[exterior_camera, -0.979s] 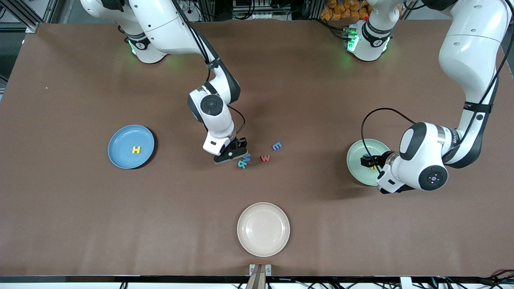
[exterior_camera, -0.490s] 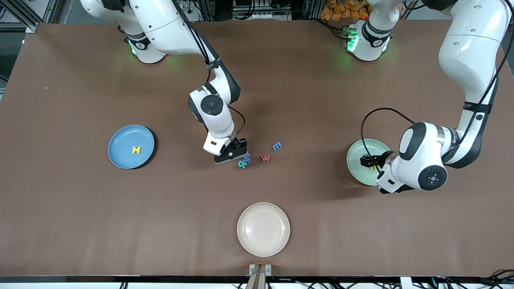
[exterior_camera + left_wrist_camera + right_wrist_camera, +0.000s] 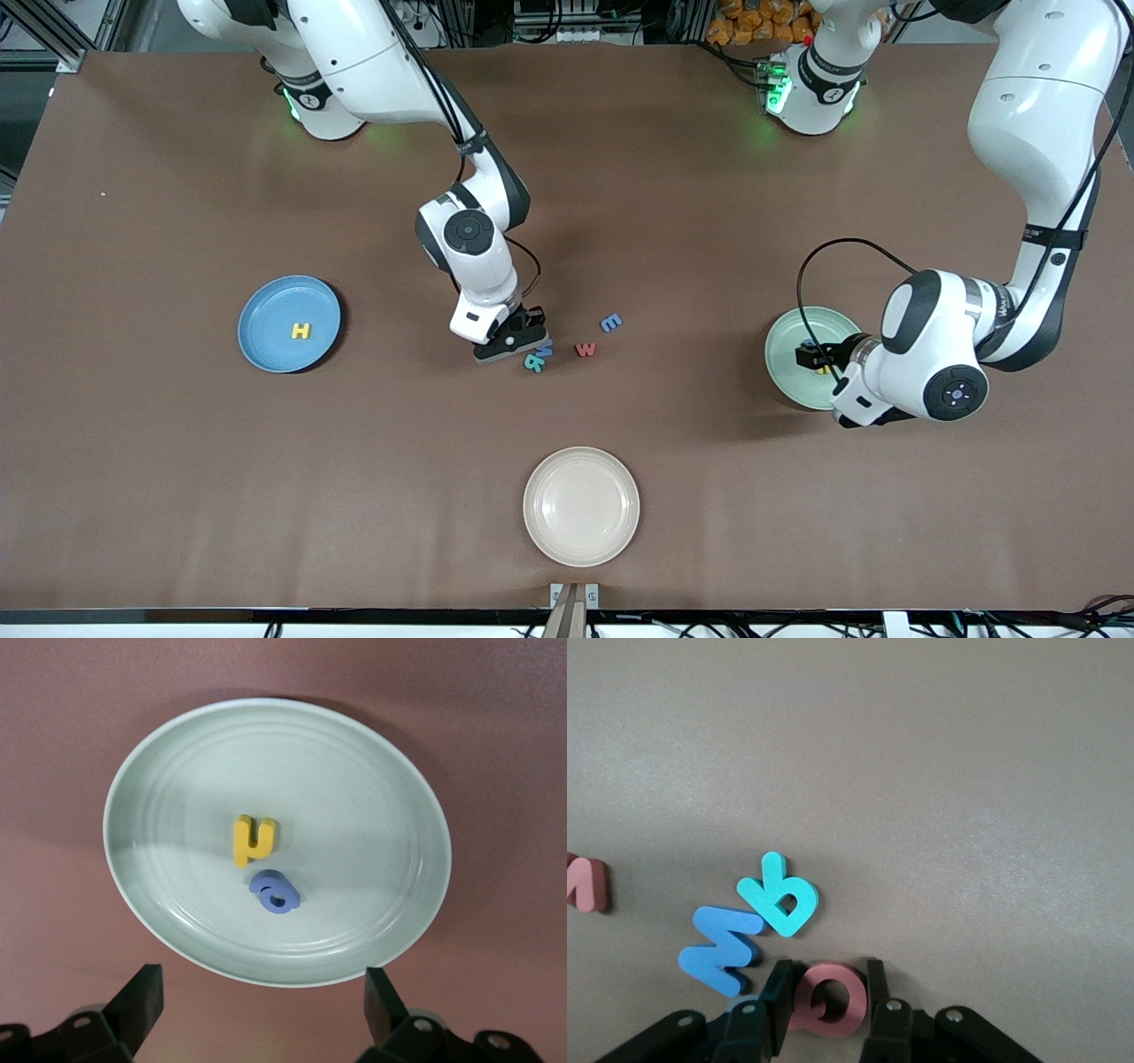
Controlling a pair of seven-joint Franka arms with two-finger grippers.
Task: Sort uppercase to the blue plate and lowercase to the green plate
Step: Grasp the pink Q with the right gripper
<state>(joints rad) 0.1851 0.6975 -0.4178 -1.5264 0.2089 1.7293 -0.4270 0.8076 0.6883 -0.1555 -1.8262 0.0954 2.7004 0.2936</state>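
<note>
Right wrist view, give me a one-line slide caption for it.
Right pincer closing around the red Q, beside the blue M and teal letter.

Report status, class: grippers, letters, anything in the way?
Right gripper closing on red Q. Left gripper open over green plate. Blue M close beside.

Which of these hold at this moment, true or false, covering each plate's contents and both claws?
1. The blue plate holds the yellow H. True.
2. The green plate is empty. False: a yellow hooked letter and a rounded blue letter lie in it.
3. The right claw brackets the red Q. True.
4. The left claw grips a letter. False: it is open over the green plate.
5. The cream plate holds the red w. False: the w lies on the table.
</note>
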